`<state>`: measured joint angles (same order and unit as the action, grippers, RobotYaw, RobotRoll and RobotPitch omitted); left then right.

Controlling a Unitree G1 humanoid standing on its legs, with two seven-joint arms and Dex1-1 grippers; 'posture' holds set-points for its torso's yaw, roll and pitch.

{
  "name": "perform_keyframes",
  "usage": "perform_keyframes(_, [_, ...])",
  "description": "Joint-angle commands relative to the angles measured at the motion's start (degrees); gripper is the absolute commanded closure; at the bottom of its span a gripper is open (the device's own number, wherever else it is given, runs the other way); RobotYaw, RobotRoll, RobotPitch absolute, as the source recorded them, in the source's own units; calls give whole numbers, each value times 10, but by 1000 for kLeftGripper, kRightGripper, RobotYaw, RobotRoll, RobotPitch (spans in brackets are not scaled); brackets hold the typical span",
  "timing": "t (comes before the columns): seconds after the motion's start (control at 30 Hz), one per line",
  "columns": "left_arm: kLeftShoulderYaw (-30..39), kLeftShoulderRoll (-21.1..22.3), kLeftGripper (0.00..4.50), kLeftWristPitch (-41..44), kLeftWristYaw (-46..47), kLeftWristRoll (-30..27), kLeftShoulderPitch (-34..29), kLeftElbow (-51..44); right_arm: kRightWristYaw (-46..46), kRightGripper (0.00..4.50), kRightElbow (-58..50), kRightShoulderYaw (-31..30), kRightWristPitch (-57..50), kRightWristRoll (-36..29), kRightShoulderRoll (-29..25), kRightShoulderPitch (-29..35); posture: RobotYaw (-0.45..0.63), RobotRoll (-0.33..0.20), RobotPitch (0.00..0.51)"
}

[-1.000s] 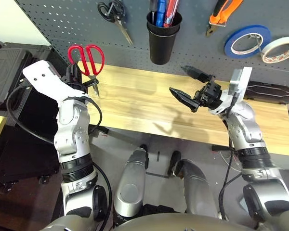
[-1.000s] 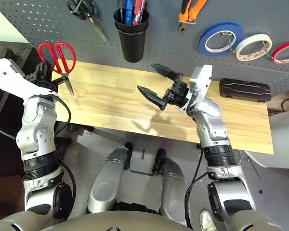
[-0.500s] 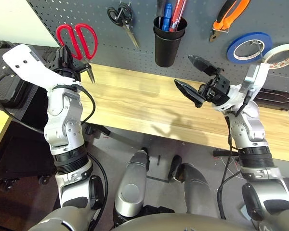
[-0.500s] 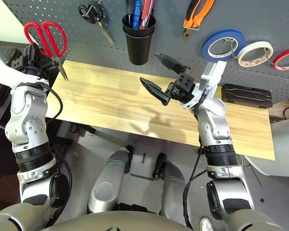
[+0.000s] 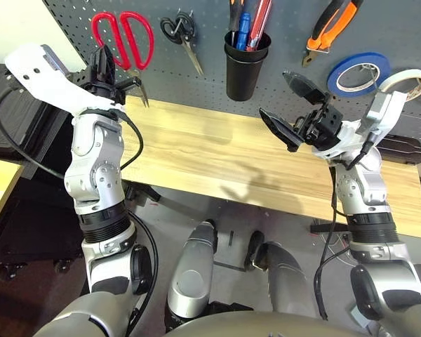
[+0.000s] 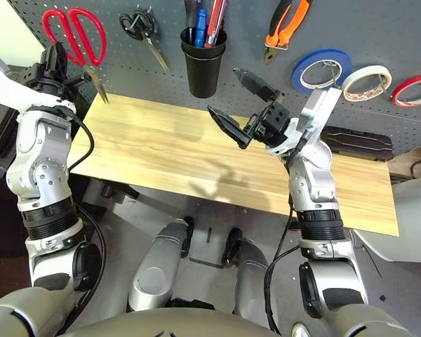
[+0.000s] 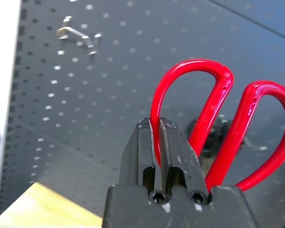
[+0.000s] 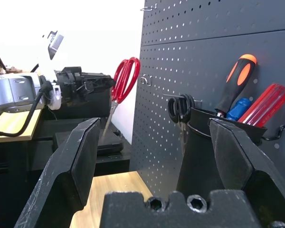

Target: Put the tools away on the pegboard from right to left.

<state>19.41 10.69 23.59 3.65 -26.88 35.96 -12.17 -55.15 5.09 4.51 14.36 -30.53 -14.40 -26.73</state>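
Left tool [image 7: 160, 142] pinches red-handled scissors [image 7: 218, 123], loops toward pegboard [image 7: 109, 71].

The red-handled scissors [image 7: 213, 128] have their blades hidden behind the left pincer [image 7: 160, 156] in the left wrist view, and the outer red loop runs off the picture's edge at three o'clock. In the head views, the pliers [image 5: 330, 28] and the pens in the black cup [image 5: 243, 67] are cut off at twelve o'clock. The red tape roll [image 6: 415, 90] is clipped at the three o'clock edge. A dark object behind the scissor loops [image 7: 211, 140] is too blurred to identify.
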Motion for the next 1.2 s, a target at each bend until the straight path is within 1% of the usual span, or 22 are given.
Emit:
perform_keyframes(0.03, [-22, -6, 4451, 4, -13, 0, 20, 23, 4, 0, -5, 1, 8, 4, 3, 7, 318, 0, 210])
perform_keyframes(0.23, [-39, -11, 4451, -9, -13, 20, 42, 78, 13, 0, -12, -3, 6, 7, 6, 8, 299, 0, 212])
perform_keyframes(0.4, [-35, -18, 4451, -25, -8, 26, 50, 107, 21, 0, -12, -4, 8, 11, 10, 4, 292, 0, 212])
perform_keyframes(0.7, [-30, -15, 4451, -59, -16, 32, 76, 176, 29, 0, -14, -5, 12, 19, 13, 4, 275, 0, 206])
perform_keyframes(0.87, [-34, -11, 4451, -78, -26, 43, 95, 230, 38, 0, -15, -8, 11, 26, 16, 2, 264, 0, 202])
perform_keyframes(1.07, [-39, -6, 4451, -118, -42, 70, 140, 339, 52, 0, -12, -13, 15, 36, 22, -5, 246, 0, 196])
perform_keyframes(1.2, [-45, 6, 4451, -156, -56, 97, 179, 437, 62, 0, -7, -17, 20, 43, 29, -12, 241, 0, 193])
